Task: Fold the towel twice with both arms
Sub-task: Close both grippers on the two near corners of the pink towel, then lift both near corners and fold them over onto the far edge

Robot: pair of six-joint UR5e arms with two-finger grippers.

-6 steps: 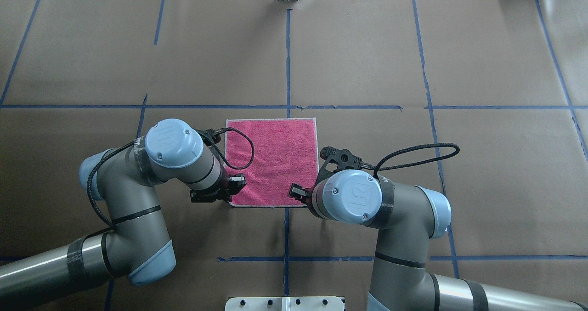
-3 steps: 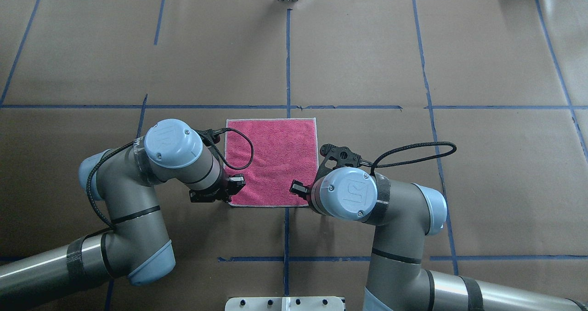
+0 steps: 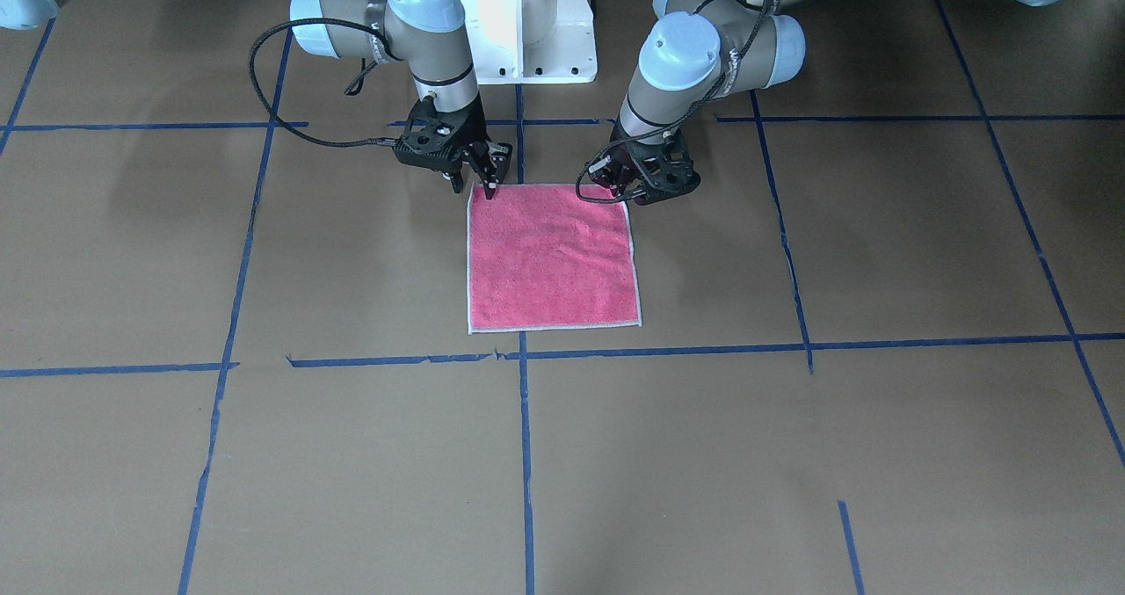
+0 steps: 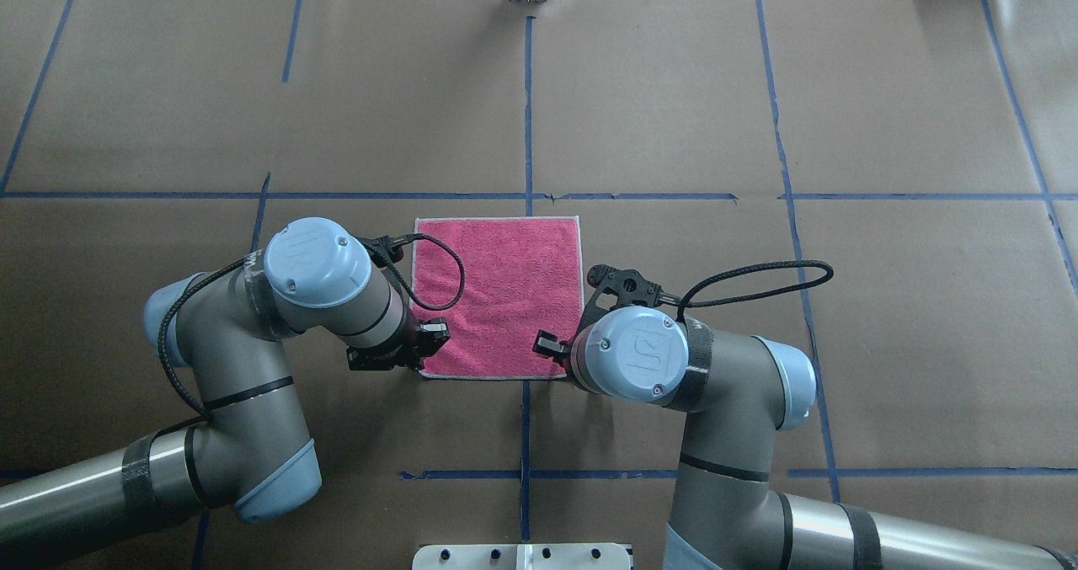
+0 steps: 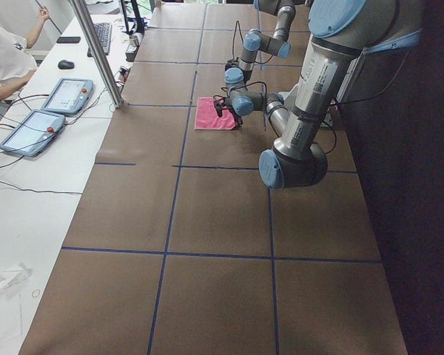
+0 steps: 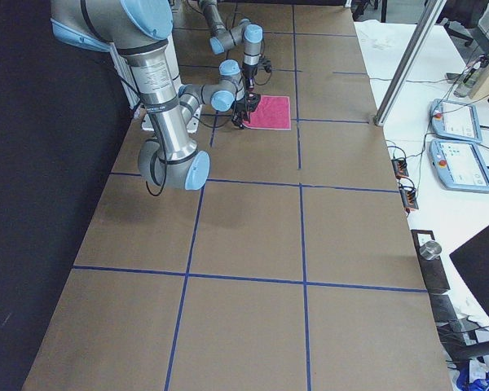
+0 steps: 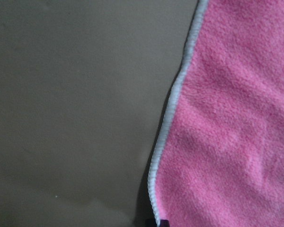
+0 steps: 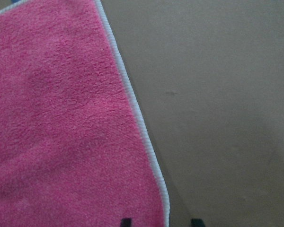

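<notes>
Straddling the towel (image 8: 61,118) edge, right jaws gape in wrist view; left jaws are shut.

There are two arms, the left arm (image 4: 244,359) and the right arm (image 4: 724,385), and two grippers, the left gripper (image 3: 622,192) and the right gripper (image 3: 475,187), one at the end of each arm. One towel (image 4: 497,292) lies between the two grippers with a near corner at each, and one white pedestal base (image 3: 527,24) stands behind them. Well apart from both grippers, past the towel's far edge, one white side table (image 5: 29,222) carries two screen pendants (image 5: 66,95), one keyboard (image 5: 103,37) and one mouse (image 5: 66,64), with one metal post (image 5: 96,52) at its edge and one person (image 5: 4,59) beside it.
</notes>
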